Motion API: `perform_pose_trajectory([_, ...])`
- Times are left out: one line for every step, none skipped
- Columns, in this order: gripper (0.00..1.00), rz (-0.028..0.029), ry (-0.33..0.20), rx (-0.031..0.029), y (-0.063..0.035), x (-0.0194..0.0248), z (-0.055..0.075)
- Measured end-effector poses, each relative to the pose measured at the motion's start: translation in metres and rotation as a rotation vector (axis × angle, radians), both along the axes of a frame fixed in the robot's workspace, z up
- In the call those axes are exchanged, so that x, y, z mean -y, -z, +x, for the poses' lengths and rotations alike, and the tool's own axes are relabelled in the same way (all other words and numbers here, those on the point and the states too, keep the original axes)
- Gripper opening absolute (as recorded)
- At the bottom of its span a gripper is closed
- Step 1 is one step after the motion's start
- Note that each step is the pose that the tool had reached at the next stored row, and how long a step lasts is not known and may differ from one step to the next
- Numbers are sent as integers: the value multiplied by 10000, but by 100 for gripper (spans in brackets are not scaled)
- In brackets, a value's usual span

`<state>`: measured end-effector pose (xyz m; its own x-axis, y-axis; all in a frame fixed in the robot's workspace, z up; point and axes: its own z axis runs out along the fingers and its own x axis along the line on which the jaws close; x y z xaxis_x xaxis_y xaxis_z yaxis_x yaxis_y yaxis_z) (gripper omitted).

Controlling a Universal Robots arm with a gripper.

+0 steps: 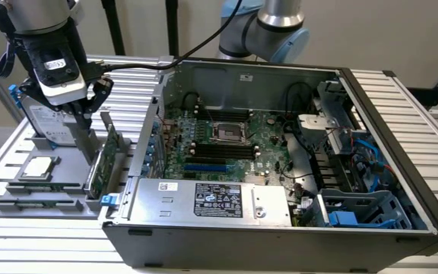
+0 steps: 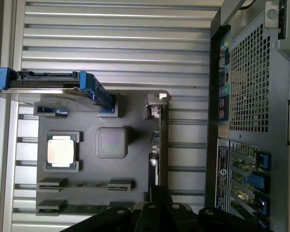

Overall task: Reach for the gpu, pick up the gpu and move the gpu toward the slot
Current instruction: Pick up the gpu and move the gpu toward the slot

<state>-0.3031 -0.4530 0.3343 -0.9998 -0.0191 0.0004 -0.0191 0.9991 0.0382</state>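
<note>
A robot claw [image 1: 84, 117] is hovering just above the gpu [image 1: 103, 160], a green card standing on edge in a grey tray [image 1: 52, 210] on the slatted surface [image 1: 44, 245], beside the open computer case [image 1: 280, 245]. The reach is looking nearly complete, but the card is not yet lifted. I cannot tell how far the claw is opened.

Counts: 1 robot arm [image 1: 280, 34], 1 gripper [image 1: 84, 123]. 1 open computer case [image 1: 280, 245] holding 1 motherboard [image 1: 257, 148] with 1 CPU socket [image 1: 227, 132], plus 1 power supply [image 1: 211, 200]. 1 gray parts tray [image 1: 21, 208] carrying 1 gpu [image 1: 112, 151], 1 hard drive in a blue frame [image 1: 48, 123], 1 CPU chip [image 1: 38, 166], 2 memory sticks [image 1: 44, 186] [image 1: 40, 202]. 2 black poles [image 1: 114, 28] behind.
</note>
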Motion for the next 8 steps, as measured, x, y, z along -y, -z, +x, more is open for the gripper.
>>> perform_pose_trajectory([12,0,0,0,0,0,0])
perform_pose_trajectory([18,0,0,-1,0,0,0])
perform_pose_trajectory([18,0,0,-2,0,0,0])
perform_pose_trajectory([24,0,0,-1,0,0,0])
perform_pose_trajectory([30,0,0,-2,0,0,0])
perform_pose_trajectory([36,0,0,-3,0,0,0])
perform_pose_trajectory([36,0,0,-3,0,0,0])
perform_pose_trajectory([42,0,0,-3,0,0,0])
